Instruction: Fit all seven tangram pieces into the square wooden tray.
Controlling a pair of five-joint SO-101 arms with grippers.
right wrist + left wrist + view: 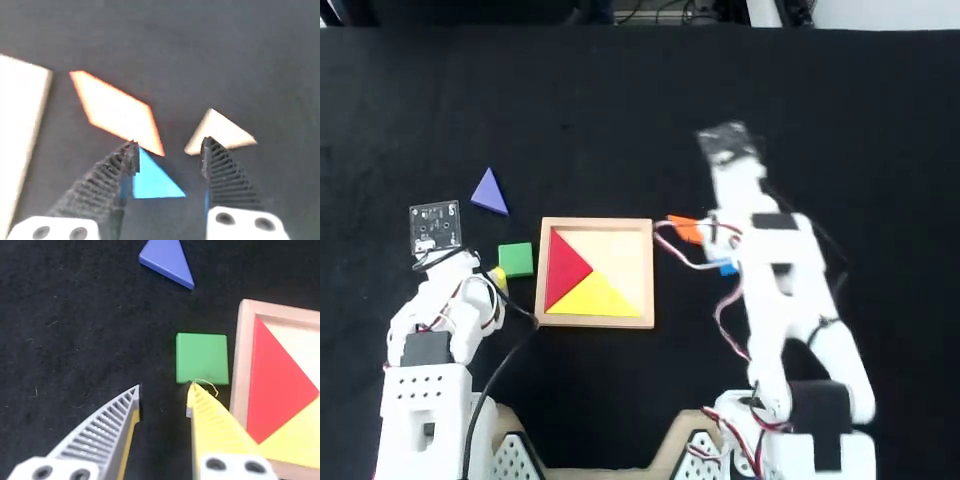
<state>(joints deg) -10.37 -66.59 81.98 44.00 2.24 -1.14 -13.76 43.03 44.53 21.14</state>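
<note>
Up close, the left gripper (165, 387) is seen partly open and empty, one fingertip just by the green square (202, 358), which lies beside the wooden tray (239, 355). The right gripper (169, 145) is also parted with nothing clamped, over a blue triangle (152, 181), near an orange parallelogram (112, 110) and a cream triangle (220, 131). A red triangle (277, 385) and a yellow triangle (295, 440) are seated in the tray.

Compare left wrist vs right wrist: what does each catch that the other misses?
Left wrist, not right: purple triangle, green square, red triangle and yellow triangle seated in the tray. Right wrist, not left: orange parallelogram, blue triangle, cream triangle. Both: the tray's rim and the black table; the left end effector and right end effector are each open in their own view.
</note>
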